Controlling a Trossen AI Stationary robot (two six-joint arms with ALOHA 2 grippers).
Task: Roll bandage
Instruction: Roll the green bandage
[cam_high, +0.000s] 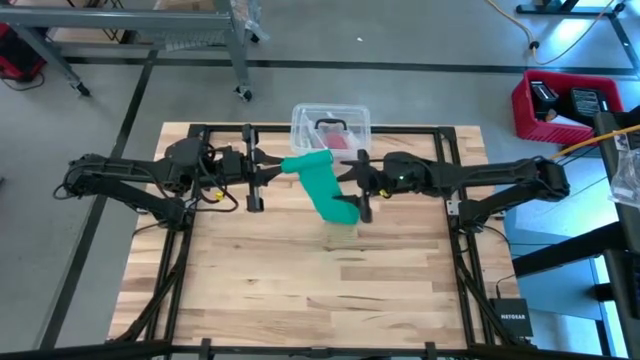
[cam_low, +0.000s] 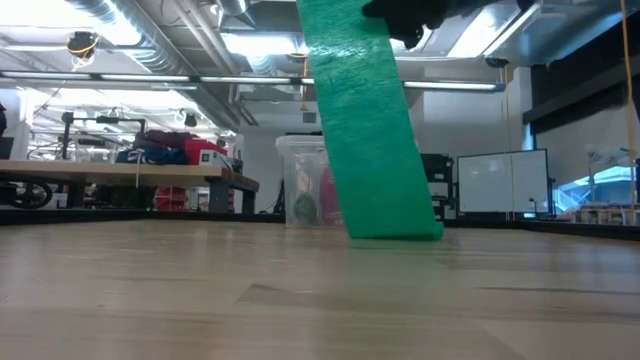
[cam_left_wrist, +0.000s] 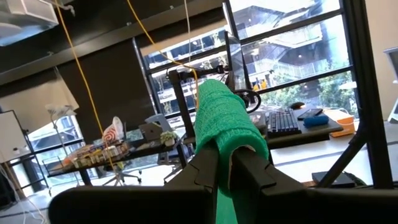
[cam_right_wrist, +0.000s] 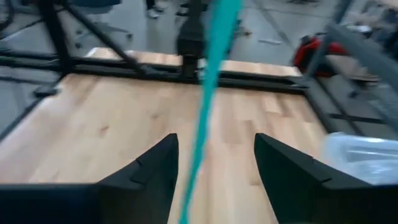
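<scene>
The teal-green bandage (cam_high: 320, 185) is a long strip. It slants from my left gripper (cam_high: 268, 170) down toward the table's middle. In the low view the bandage (cam_low: 370, 130) hangs flat, its lower end (cam_low: 395, 232) at the table top. My left gripper (cam_left_wrist: 225, 155) is shut on its upper end. My right gripper (cam_high: 358, 200) is open by the strip's lower part. In the right wrist view the strip (cam_right_wrist: 211, 74) runs edge-on between my right gripper's (cam_right_wrist: 214, 146) two fingers, with a gap on each side. My left gripper pinches the bandage's upper end (cam_left_wrist: 224, 134) between its two fingers, which come level from the table's left. The fabric bunches over the fingertips and hangs down below them. The rest of the strip slopes down to the table.
A clear plastic tub (cam_high: 330, 125) with a pink-red item (cam_high: 335, 138) stands at the table's far edge, just behind the bandage. It also shows in the low view (cam_low: 300, 180). A red bin (cam_high: 560, 105) sits off the table at the right. Bare wood lies toward the near edge (cam_high: 320, 290).
</scene>
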